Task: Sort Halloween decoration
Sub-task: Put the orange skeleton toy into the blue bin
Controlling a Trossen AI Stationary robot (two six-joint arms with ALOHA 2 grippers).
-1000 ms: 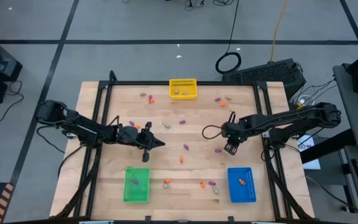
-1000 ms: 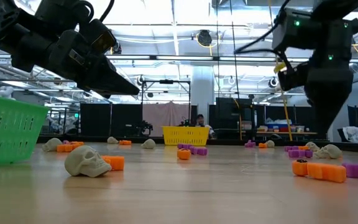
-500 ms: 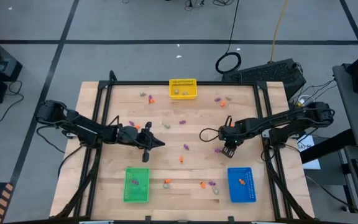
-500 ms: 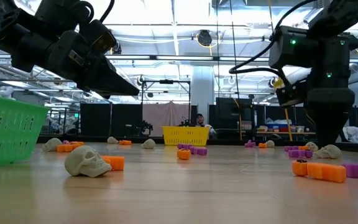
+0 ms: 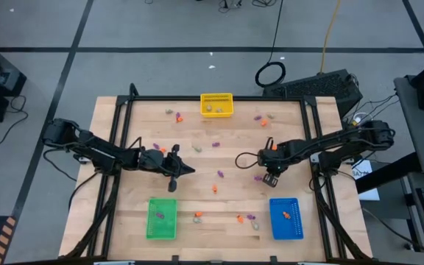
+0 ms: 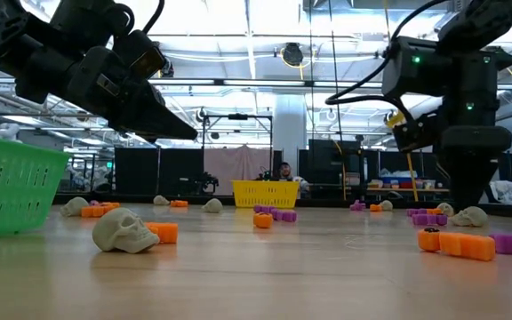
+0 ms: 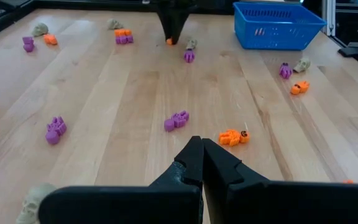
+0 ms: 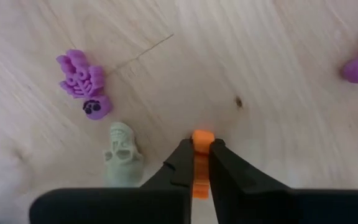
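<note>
Right wrist view shows my right gripper pinching an orange trinket between its fingers, down at the table, with a pale skeleton piece and a purple one just beside it; my left gripper hangs above the middle of the table with fingers pressed together and nothing between them. By my reckoning the sorting is barely begun; the blue bin, green bin and yellow bin each hold only a piece or so, as far as I can see, while most trinkets lie scattered over the boards; I judge the blue bin, which already has an orange piece, is where this one belongs.
</note>
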